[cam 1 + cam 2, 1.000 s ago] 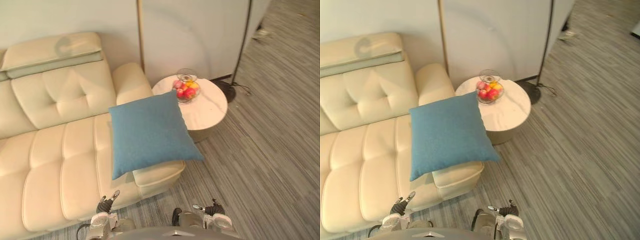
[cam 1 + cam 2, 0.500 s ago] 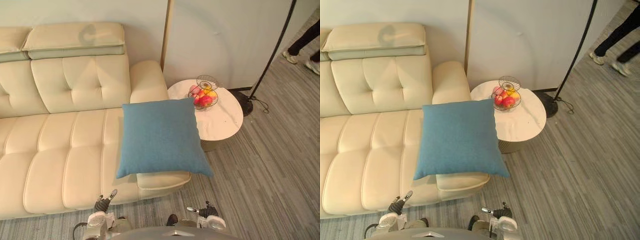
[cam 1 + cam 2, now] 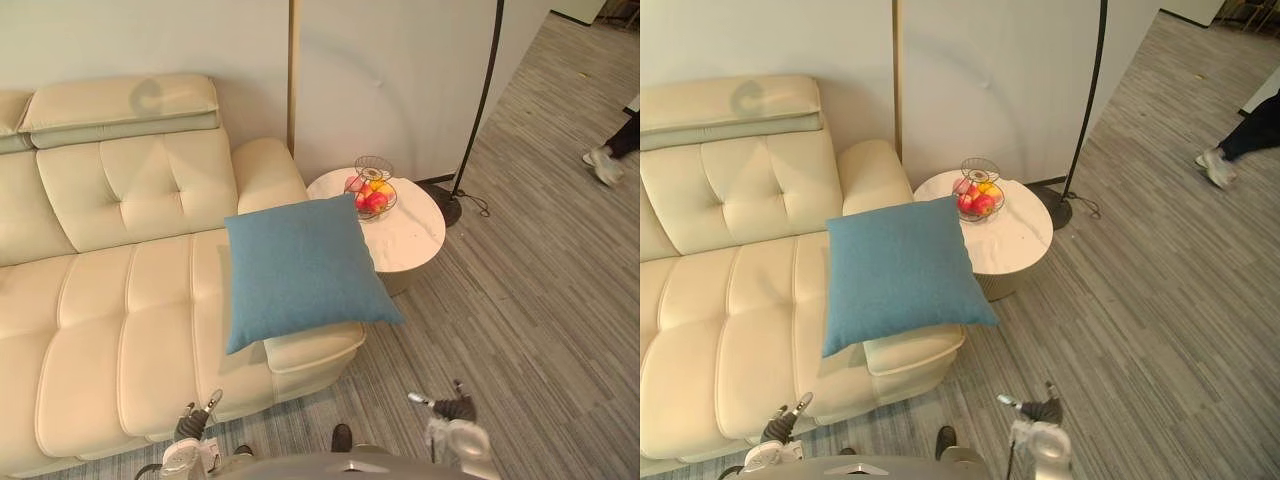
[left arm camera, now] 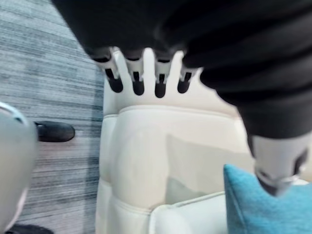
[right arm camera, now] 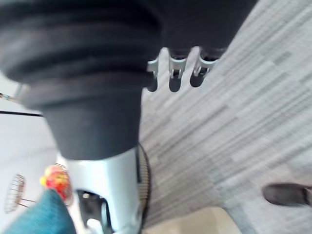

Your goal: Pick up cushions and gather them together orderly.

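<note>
On the end seat of the cream leather sofa (image 3: 110, 300) rests 1 blue square fabric cushion (image 3: 305, 265), 1 corner overhanging the sofa's edge. Left hand (image 3: 193, 422) and right hand (image 3: 452, 410) hang before the sofa, fingers straight, holding nothing. Judgement: pickup not begun; gathering outstanding.
</note>
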You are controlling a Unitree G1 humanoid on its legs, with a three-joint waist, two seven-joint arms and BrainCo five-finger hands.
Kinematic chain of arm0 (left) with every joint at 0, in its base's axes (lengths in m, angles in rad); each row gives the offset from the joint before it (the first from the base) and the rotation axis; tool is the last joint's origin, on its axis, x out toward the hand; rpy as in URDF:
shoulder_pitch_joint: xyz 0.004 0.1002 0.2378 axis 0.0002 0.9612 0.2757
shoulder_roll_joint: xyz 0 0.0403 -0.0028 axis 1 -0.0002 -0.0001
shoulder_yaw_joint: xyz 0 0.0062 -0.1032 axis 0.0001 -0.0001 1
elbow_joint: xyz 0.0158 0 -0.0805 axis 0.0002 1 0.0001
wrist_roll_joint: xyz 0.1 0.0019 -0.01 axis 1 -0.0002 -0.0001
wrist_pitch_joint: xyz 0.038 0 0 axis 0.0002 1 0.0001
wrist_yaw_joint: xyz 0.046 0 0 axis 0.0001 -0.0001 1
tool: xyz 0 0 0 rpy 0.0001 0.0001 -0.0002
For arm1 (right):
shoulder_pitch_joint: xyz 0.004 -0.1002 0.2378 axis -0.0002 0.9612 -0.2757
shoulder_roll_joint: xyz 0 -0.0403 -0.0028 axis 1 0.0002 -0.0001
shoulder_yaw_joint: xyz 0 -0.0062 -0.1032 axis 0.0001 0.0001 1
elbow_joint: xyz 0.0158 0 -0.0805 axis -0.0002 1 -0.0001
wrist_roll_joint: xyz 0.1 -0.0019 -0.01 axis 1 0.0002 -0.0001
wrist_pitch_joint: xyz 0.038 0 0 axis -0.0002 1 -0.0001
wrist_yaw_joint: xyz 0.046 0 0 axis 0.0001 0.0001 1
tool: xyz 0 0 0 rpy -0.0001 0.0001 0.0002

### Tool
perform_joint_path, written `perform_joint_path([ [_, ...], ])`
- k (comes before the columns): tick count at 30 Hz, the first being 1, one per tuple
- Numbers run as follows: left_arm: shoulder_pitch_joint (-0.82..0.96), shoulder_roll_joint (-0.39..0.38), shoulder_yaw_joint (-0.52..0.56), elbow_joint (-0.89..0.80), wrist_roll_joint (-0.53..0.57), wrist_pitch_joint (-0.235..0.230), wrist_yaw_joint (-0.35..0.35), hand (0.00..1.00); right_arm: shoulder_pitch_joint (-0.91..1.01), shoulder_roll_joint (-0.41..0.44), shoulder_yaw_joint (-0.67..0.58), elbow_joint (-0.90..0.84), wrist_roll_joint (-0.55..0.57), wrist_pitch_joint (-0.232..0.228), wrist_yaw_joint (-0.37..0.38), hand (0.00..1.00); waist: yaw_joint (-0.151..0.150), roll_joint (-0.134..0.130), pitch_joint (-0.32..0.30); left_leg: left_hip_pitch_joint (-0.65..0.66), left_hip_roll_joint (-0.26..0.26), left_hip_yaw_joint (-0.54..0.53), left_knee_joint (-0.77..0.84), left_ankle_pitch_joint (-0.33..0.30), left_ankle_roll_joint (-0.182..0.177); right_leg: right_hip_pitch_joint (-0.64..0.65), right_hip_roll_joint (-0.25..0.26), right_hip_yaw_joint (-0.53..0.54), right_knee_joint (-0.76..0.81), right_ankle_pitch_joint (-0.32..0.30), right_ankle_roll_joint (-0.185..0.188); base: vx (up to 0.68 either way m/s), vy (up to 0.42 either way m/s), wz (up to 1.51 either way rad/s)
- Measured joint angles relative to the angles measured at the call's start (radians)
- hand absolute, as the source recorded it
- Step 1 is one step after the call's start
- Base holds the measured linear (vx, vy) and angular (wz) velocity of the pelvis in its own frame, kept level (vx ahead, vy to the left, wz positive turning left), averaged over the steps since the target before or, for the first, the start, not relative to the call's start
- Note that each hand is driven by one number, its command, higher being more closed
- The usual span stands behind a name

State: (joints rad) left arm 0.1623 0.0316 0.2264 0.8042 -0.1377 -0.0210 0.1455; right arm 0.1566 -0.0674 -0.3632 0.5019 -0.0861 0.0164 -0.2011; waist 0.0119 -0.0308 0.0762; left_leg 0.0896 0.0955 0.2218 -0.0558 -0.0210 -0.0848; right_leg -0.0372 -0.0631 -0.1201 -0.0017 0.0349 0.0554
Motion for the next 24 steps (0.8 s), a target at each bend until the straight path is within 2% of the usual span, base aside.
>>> perform_joint_path([
  [6, 0.008, 0.043, 0.013, -0.135, -0.092, -0.004, 0.019, 0.00, -0.053, -0.068, 0.001, -0.092, -0.008, 0.002, -0.003, 0.00, -0.006, 0.005, -0.009, -0.011, -0.008, -0.003, 0.000, 0.000, 0.000, -0.003, -0.002, 0.009, -0.019, 0.027, 0.001, 0.01, 0.003, -0.02],
  [12, -0.063, 0.081, 0.010, -0.238, -0.096, -0.012, 0.038, 0.00, -0.205, -0.176, 0.052, -0.103, -0.039, 0.002, -0.003, 0.00, -0.007, 0.022, -0.006, -0.064, -0.019, -0.018, 0.010, 0.011, 0.010, -0.052, -0.002, 0.006, -0.025, 0.059, 0.004, 0.08, 0.004, 0.03],
  [15, -0.128, 0.095, 0.005, -0.251, -0.096, -0.024, 0.048, 0.00, -0.266, -0.195, 0.079, -0.104, -0.039, 0.002, -0.004, 0.00, -0.009, 0.023, 0.008, -0.098, -0.019, -0.036, 0.022, 0.011, 0.010, -0.072, -0.004, -0.003, -0.023, 0.061, 0.003, 0.00, -0.002, 0.20],
  [16, -0.178, 0.107, -0.005, -0.254, -0.096, -0.024, 0.054, 0.00, -0.317, -0.210, 0.100, -0.111, -0.039, 0.002, -0.004, 0.00, -0.009, 0.025, 0.040, -0.131, -0.019, -0.048, 0.042, 0.010, 0.011, -0.083, -0.007, -0.003, -0.022, 0.066, -0.004, -0.06, 0.006, 0.21],
  [21, -0.354, 0.150, -0.072, -0.265, -0.096, -0.029, 0.071, 0.00, -0.525, -0.302, 0.180, -0.118, -0.023, 0.002, -0.016, 0.00, -0.007, 0.038, 0.124, -0.272, -0.031, -0.071, 0.090, 0.029, 0.025, -0.200, -0.022, -0.008, -0.020, 0.101, -0.007, -0.10, 0.002, 0.14],
  [23, -0.447, 0.171, -0.090, -0.238, -0.096, -0.033, 0.073, 0.00, -0.635, -0.330, 0.202, -0.059, 0.008, 0.002, -0.030, 0.00, -0.007, 0.041, 0.173, -0.309, -0.033, -0.081, 0.114, 0.034, 0.027, -0.224, -0.027, -0.014, -0.012, 0.110, -0.008, -0.13, 0.005, 0.13],
  [24, -0.475, 0.182, -0.104, -0.225, -0.096, -0.034, 0.075, 0.00, -0.662, -0.337, 0.204, -0.041, 0.020, 0.003, -0.033, 0.00, -0.007, 0.041, 0.176, -0.331, -0.033, -0.086, 0.124, 0.034, 0.027, -0.241, -0.028, -0.019, -0.005, 0.110, -0.008, -0.11, -0.001, 0.17],
])
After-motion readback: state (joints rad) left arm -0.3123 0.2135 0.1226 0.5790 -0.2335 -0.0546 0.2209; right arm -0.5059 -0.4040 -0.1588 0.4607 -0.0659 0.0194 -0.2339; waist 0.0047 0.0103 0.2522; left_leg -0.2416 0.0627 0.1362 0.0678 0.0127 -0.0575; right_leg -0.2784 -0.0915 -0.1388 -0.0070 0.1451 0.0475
